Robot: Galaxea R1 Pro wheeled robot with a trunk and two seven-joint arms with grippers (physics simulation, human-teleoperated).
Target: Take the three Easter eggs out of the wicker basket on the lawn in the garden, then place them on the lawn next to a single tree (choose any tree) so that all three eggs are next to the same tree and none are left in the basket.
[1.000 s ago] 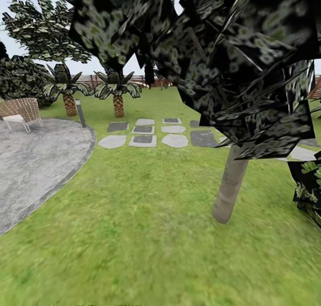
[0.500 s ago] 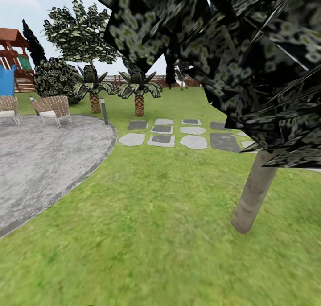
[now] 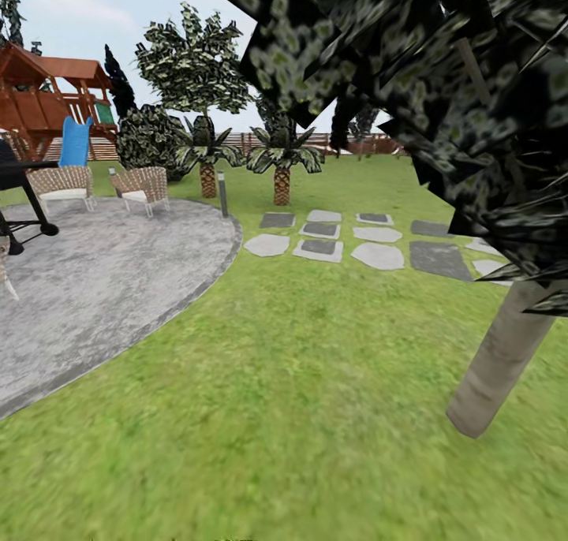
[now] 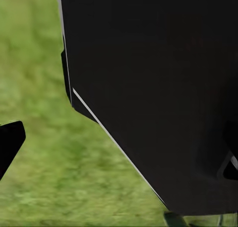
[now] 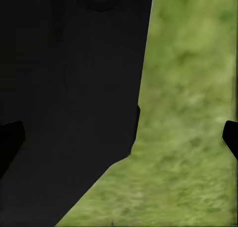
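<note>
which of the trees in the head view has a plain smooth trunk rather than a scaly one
The near tree at the right, on the lawn: its grey-brown trunk is smooth and leans. The two short palms by the stepping stones have scaly brown trunks.

A garden: green lawn [image 3: 260, 383]; a tree [image 3: 505, 360]; stepping stones [image 3: 319, 248]; wicker chairs [image 3: 142, 188]; a wooden playhouse [image 3: 43, 99] with a blue slide [image 3: 76, 141].

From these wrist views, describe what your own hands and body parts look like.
Little shows. In the left wrist view, a black fingertip sits at the frame edge beside a large matte-black panel with a thin pale edge line. The right wrist view shows black fingertips and a similar panel. No cables or markings visible.
</note>
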